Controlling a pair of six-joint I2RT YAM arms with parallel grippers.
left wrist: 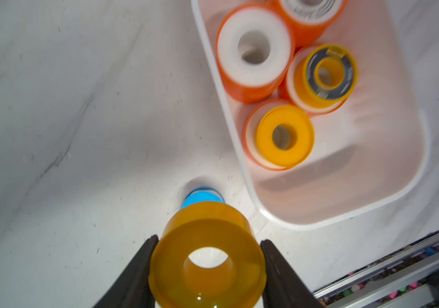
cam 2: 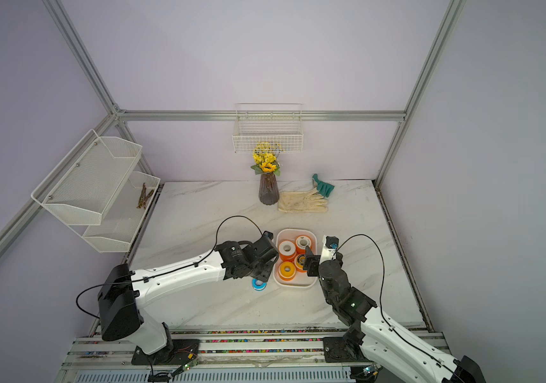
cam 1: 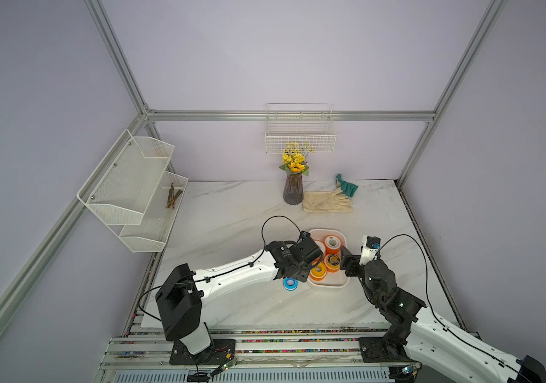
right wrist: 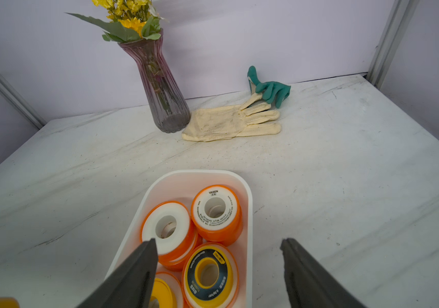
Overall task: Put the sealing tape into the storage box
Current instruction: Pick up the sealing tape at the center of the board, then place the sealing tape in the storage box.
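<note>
While the right gripper (right wrist: 218,240) stands wide open, the left gripper (left wrist: 209,239) clamps a yellow spool (left wrist: 207,221).

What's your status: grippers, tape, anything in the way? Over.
Left gripper shut on translucent yellow round tape spool, above marble table, outside white plastic storage tub. Right gripper open over tub, may crowd the drop. Blue round spool on table beside tub.

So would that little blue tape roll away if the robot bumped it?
Probably not: the blue tape lies flat on the table, so a bump would likely just slide it. It looks small and light. Tipped on edge, it might roll.
</note>
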